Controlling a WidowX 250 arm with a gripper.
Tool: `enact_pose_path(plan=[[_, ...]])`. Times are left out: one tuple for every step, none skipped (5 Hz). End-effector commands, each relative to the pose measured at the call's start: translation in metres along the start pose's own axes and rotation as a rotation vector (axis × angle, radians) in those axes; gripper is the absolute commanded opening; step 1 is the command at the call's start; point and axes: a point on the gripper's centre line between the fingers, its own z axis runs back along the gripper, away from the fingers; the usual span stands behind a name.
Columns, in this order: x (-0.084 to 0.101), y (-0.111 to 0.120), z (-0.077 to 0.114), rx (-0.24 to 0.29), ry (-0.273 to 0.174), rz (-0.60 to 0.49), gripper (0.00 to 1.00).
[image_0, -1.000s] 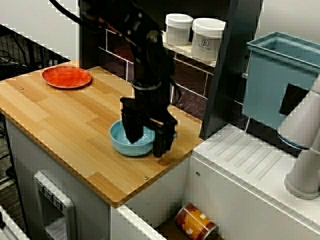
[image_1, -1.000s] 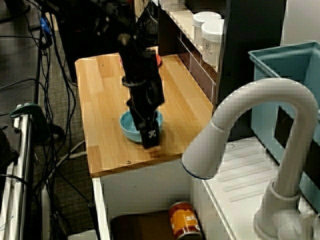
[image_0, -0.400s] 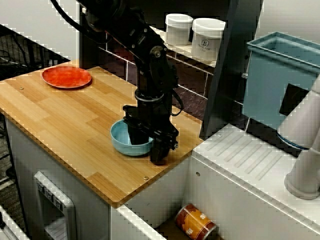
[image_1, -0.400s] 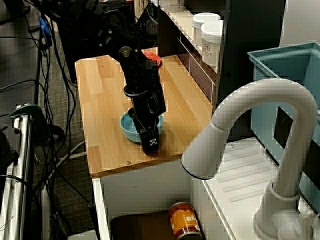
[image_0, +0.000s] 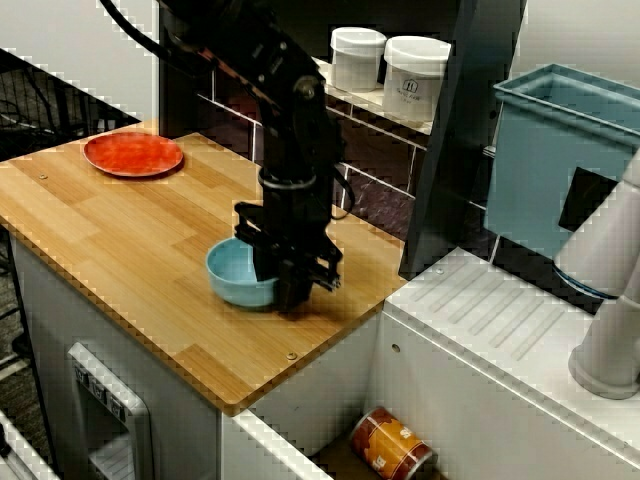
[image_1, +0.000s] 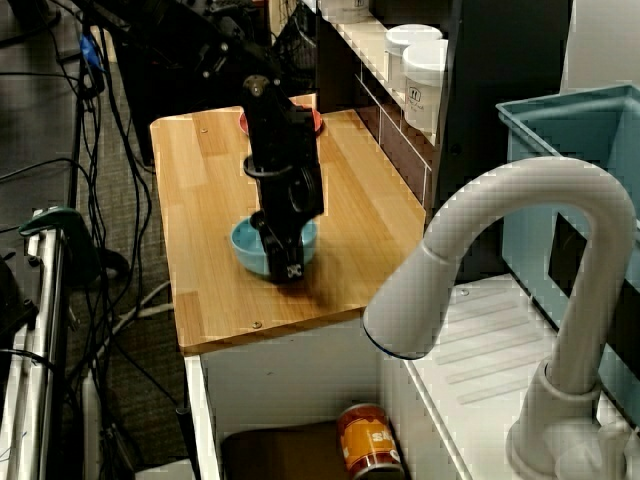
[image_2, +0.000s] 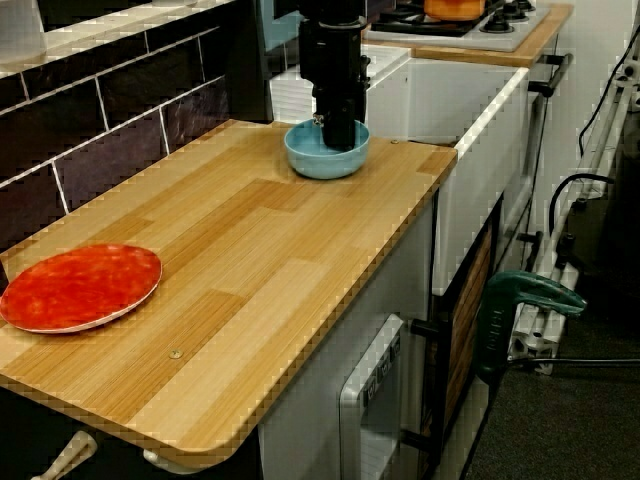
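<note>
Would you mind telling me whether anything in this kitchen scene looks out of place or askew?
An orange can lies on its side down in the sink, an odd spot for a tin. Otherwise the blue bowl sits level on the wooden counter with the gripper closed on its rim, and nothing looks spilled or broken.

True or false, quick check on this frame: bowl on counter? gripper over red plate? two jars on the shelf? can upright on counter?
1. The blue bowl sits on the wooden counter. True.
2. The gripper is over the red plate. False: it is down at the blue bowl's rim; the plate lies apart, at the counter's far end.
3. Two white jars stand on the shelf. True.
4. The can stands upright on the counter. False: it lies on its side, low in the basin beside the counter.
</note>
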Motion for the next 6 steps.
enact_pose_path(plan=[[0.000,0.039,0.014,0.015,-0.020,0.029,0.00],[-0.009,0.071,0.019,0.044,-0.071,0.077,0.00],[-0.029,0.115,0.020,0.030,-0.096,0.149,0.00],[-0.037,0.142,0.019,0.043,-0.115,0.209,0.00],[-0.039,0.169,0.024,0.028,-0.139,0.258,0.00],[-0.036,0.186,0.021,0.028,-0.142,0.291,0.00]])
